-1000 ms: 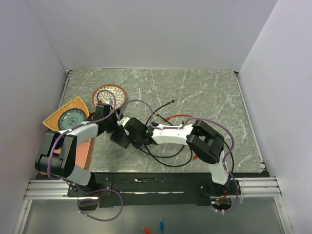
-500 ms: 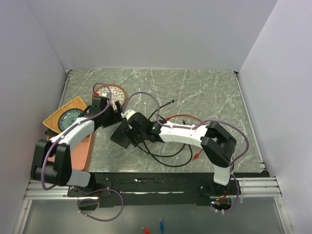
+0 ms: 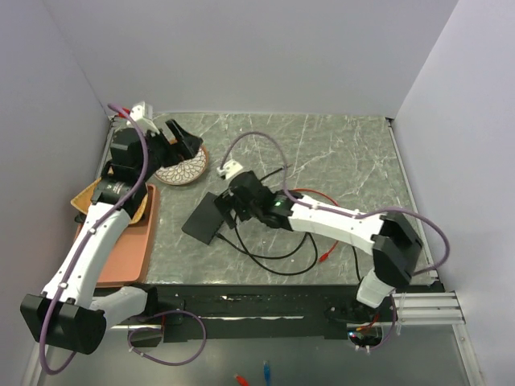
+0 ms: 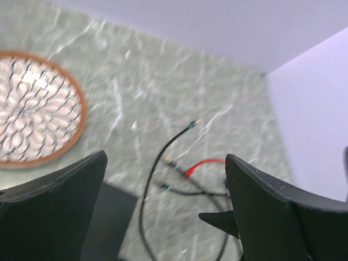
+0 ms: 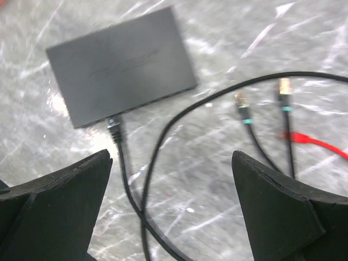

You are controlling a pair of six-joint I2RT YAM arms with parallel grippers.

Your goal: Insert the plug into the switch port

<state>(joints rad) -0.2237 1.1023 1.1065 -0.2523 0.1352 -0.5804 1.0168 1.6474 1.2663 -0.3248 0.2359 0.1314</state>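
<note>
The switch [image 5: 122,65] is a flat matte-black box lying on the marble table, also seen from above [image 3: 203,217]. A black cable's plug [image 5: 113,128] meets the switch's near edge, apparently in a socket; how deep it sits I cannot tell. My right gripper [image 5: 171,157] hovers open just back from the plug, over the cable's loop, holding nothing. It sits beside the switch's right end in the top view [image 3: 228,211]. My left gripper [image 4: 166,157] is open and empty, raised high at the far left [image 3: 183,138], looking down on the switch's corner [image 4: 109,217].
A round patterned dish [image 3: 181,166] lies under the left gripper. An orange tray [image 3: 121,241] and an orange dish [image 3: 84,197] sit along the left edge. Loose black cables with gold tips [image 5: 242,103] and a red lead [image 3: 310,193] lie right of the switch.
Both grippers have opened. The left arm has swung up and back to the far left, away from the switch. The right gripper has let go of the cable and drawn back slightly.
</note>
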